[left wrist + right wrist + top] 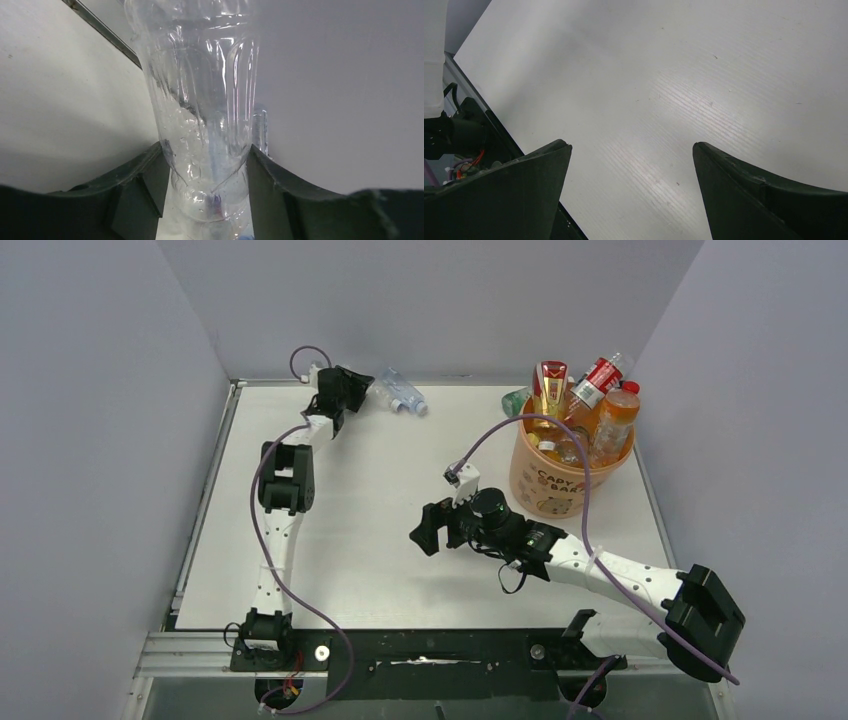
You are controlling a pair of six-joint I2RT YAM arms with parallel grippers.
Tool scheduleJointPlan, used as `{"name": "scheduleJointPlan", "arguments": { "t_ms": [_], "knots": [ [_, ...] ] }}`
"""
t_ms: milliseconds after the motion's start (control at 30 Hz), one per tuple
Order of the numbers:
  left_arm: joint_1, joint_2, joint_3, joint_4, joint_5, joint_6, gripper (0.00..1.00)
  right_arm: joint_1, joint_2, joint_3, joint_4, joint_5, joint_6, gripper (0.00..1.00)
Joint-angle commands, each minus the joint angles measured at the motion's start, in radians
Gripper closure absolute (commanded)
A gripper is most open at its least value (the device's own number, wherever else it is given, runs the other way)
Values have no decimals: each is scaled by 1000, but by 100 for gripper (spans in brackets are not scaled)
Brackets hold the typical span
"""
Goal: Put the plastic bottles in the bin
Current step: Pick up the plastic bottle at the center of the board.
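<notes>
**Table** (400,540): white top with grey walls on three sides. Both arm bases are bolted at its near edge.

**Right arm** (600,575): lies low from the near right corner toward the middle of the table.

**Left arm** (285,490): stretched up the left side to the far edge.

**Bin** (560,485): pale-orange bucket with cartoon print, upright at the far right of the table, well apart from both grippers.

**Bottles** (590,400): a cluster standing in the bin with tops above the rim. Orange ones, red labels and a red cap show, and a green one sits at the far-left rim.

**Clear bottle** (400,393) (200,100): lying on the table at the far edge, left of centre, by the back wall.

**Right gripper** (428,530) (631,150): jaws spread wide over bare table, nothing between them.

**Left gripper** (365,390) (207,165): its fingers (140,185) press against both sides of the clear bottle, grasping it near one end.
</notes>
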Motion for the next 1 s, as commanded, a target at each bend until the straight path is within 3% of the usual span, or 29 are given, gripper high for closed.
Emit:
{"name": "scheduleJointPlan", "arguments": {
  "t_ms": [0, 133, 500, 633, 967],
  "knots": [
    [-4, 15, 6, -15, 38, 23, 62, -5, -8, -8, 80, -18, 8, 2],
    [-2, -58, -130, 24, 53, 21, 70, -5, -18, -11, 79, -19, 9, 2],
    [1, -503, -761, 230, 113, 73, 71, 4, -66, 20, 16, -13, 9, 2],
    [-4, -672, -906, 236, 147, 111, 71, 11, -95, 99, -84, 39, -10, 2],
    [-157, -989, -911, 69, 149, 298, 70, -61, -107, 510, -442, 327, -77, 2]
  ]
}}
